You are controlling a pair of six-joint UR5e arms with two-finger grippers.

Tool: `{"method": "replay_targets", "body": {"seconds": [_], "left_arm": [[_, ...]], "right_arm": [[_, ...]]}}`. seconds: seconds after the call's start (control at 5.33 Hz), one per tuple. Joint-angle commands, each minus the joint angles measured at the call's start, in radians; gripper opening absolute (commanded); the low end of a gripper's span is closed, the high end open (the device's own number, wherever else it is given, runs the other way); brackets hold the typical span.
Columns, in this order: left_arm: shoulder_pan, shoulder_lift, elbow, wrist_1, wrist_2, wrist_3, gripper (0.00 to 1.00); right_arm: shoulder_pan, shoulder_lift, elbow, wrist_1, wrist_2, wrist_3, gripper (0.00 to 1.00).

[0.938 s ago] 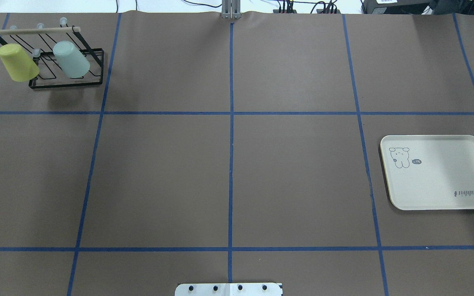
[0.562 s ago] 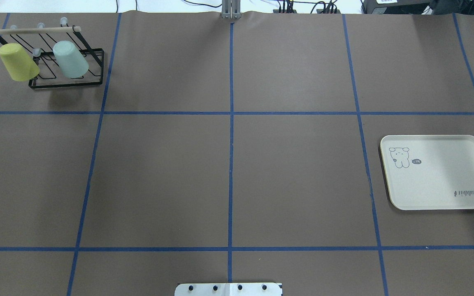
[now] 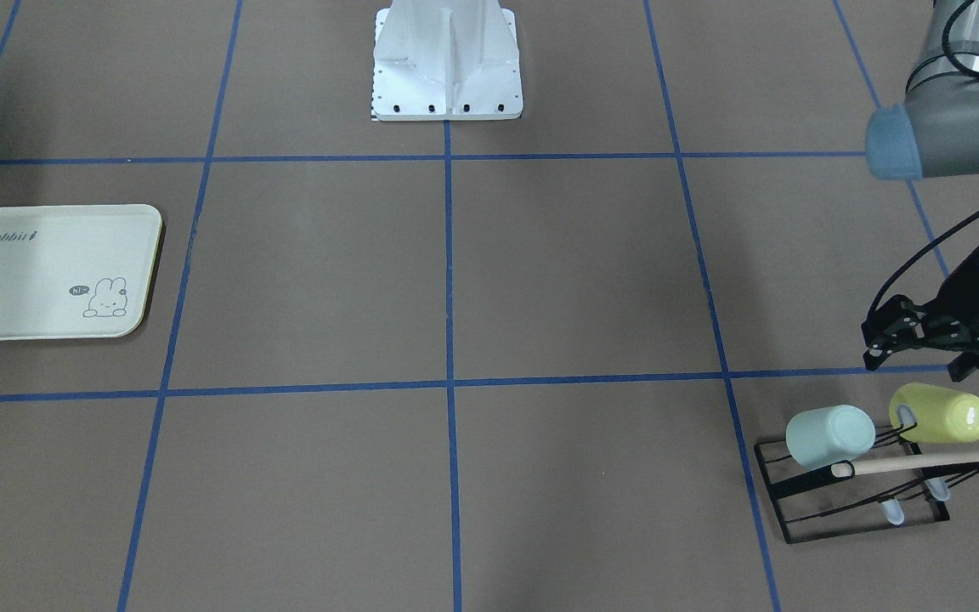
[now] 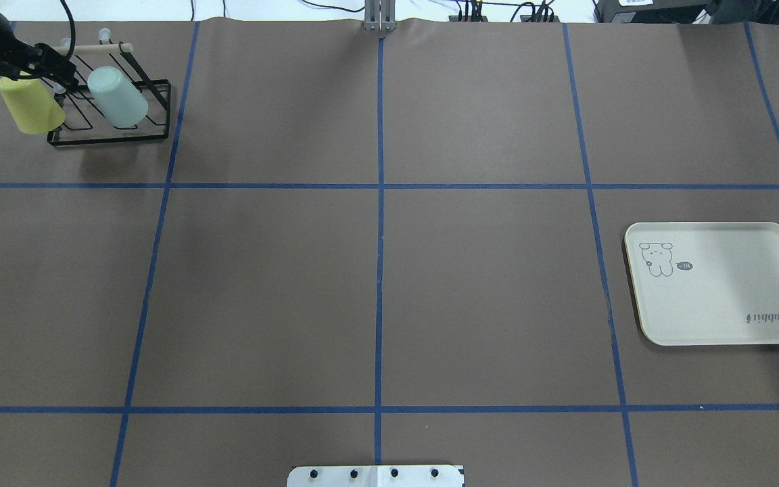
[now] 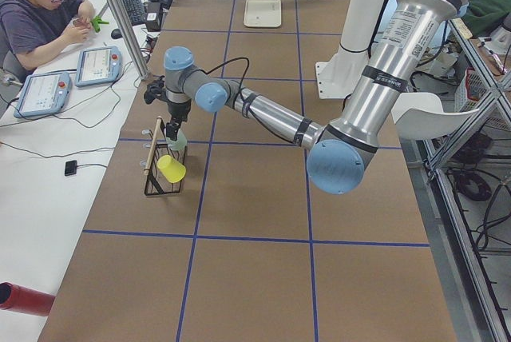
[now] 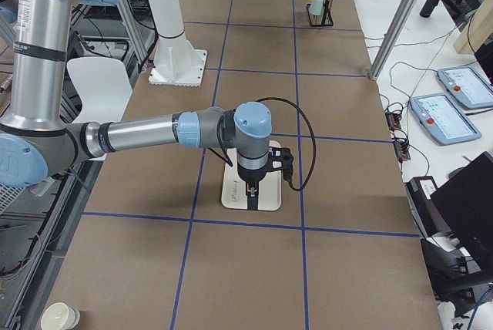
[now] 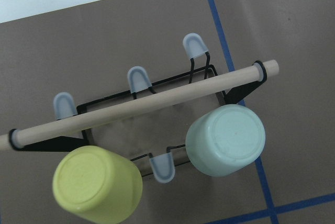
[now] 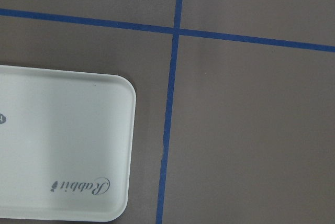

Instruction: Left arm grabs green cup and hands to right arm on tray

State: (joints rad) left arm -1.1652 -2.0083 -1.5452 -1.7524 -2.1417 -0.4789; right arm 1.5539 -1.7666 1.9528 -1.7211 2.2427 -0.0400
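**Front-facing view.** The small pale mint-green plastic cup (image 3: pixel 829 435) is hanging mouth-down and tilted on a peg of the black wire rack (image 3: pixel 774 493), under the rack's round wooden bar (image 3: pixel 931 460). A yellow-green plastic cup (image 3: pixel 940 414) is hanging just beside it. The left gripper (image 3: pixel 870 347) is hovering near the rack on the robot's side, its jaws appearing spread and grasping nothing. The flat cream rectangular tray (image 3: pixel 31 280) is lying well apart, at the opposite end of the brown paper-covered table (image 3: pixel 574 272).

**Overhead view.** The mint-green cup (image 4: pixel 117 98) and yellow-green cup (image 4: pixel 30 105) are occupying 2 pegs of the rack (image 4: pixel 112 140). The left gripper (image 4: pixel 58 67) is overlapping the rack's left end. The tray (image 4: pixel 721 291) is lying bare at the right.

**Left side view.** The near arm's gripper (image 5: pixel 172 122) is hanging above the rack. A seated person (image 5: pixel 40 6) is working at the far table.

**Right side view.** The right gripper (image 6: pixel 252 187) is hovering over the tray (image 6: pixel 231 191). Its jaw state cannot be told.

**Left wrist view.** The camera is looking down on both cup bottoms, mint-green (image 7: pixel 226 139) and yellow-green (image 7: pixel 97 185).

**Right wrist view.** A corner of the tray (image 8: pixel 63 130) is showing its "Rabbit" script.
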Motion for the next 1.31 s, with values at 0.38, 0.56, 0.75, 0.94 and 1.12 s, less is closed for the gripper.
{"method": "replay_targets", "body": {"seconds": [0.38, 0.56, 0.75, 0.94, 1.12], "left_arm": [[0.065, -0.106, 0.137, -0.028, 0.011, -0.058, 1.00], [0.065, -0.121, 0.198, -0.092, 0.011, -0.052, 0.99], [0.065, -0.138, 0.239, -0.110, 0.011, -0.046, 0.99], [0.065, -0.141, 0.255, -0.111, 0.011, -0.043, 0.99], [0.065, -0.142, 0.264, -0.121, 0.011, -0.041, 0.94]], "right_arm": [[-0.002, 0.003, -0.002, -0.002, 0.002, 0.002, 1.00], [-0.002, 0.003, -0.002, -0.002, 0.003, 0.002, 1.00], [-0.002, 0.001, -0.002, -0.002, 0.005, 0.002, 1.00], [-0.002, 0.001, -0.002, -0.002, 0.005, 0.002, 1.00], [-0.002, 0.003, -0.008, -0.002, 0.005, 0.002, 1.00]]}}
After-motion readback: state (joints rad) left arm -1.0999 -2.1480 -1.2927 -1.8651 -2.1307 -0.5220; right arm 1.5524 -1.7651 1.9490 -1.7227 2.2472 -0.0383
